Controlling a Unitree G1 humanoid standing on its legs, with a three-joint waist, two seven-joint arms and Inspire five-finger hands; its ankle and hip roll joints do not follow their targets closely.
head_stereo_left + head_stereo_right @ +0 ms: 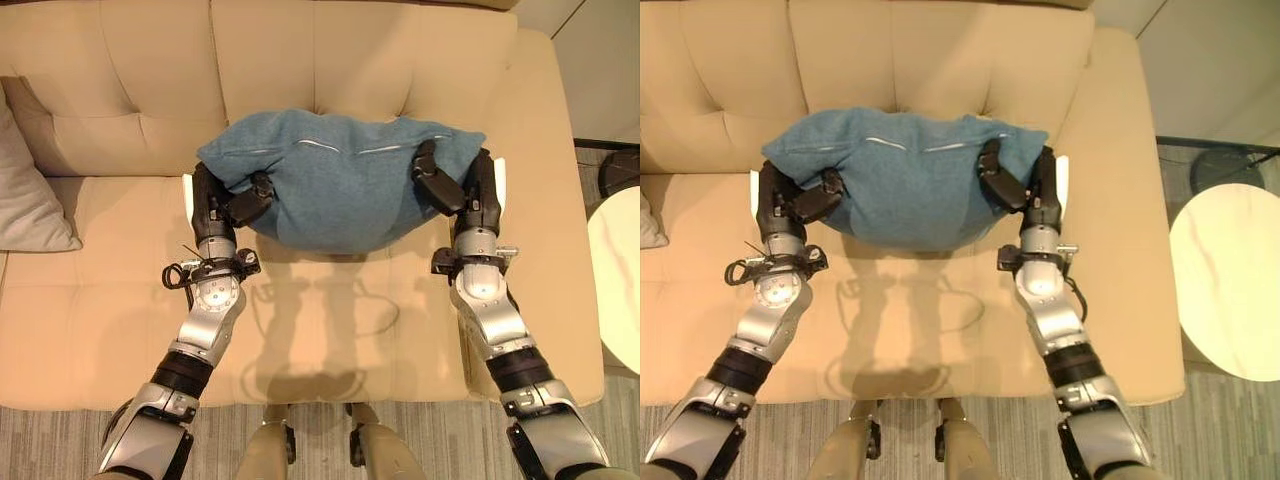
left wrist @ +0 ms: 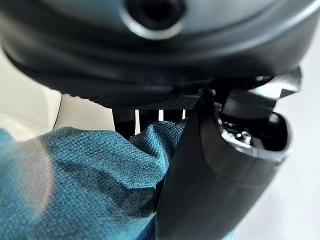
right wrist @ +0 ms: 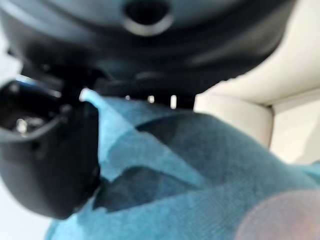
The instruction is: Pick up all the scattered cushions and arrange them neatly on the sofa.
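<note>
two hands are seen in the left eye view, one at each end of a blue cushion [image 1: 335, 190] that is held above the seat of a beige sofa [image 1: 100, 320], just in front of its tufted backrest. the left hand [image 1: 215, 205] is clamped on the cushion's left end, with the thumb laid over the top of the fabric and the fingers tucked beneath; the right hand [image 1: 465, 195] is clamped the same way on the right end. a shadow is cast on the seat below, so the cushion is judged to be carried rather than resting. a grey cushion [image 1: 30, 190] is propped at the sofa's left end, well apart from the blue one.

the same scene is given in the right eye view, where a round pale side table [image 1: 1230, 285] is also shown beyond the sofa's right arm, on a striped carpet [image 1: 1200, 420].

in the left wrist view, blue weave is seen bunched between the dark thumb and the row of fingers, so the grip on the fabric is confirmed.

in the right wrist view, the cushion is likewise pinched between thumb and fingers, with the pale sofa upholstery visible past it.

the step in hand is judged to be the placing of the blue cushion. the next move calls for the cushion to be carried a little further back, stood against the backrest and squared up, and for both grips to be released together so that it is not dragged askew.
</note>
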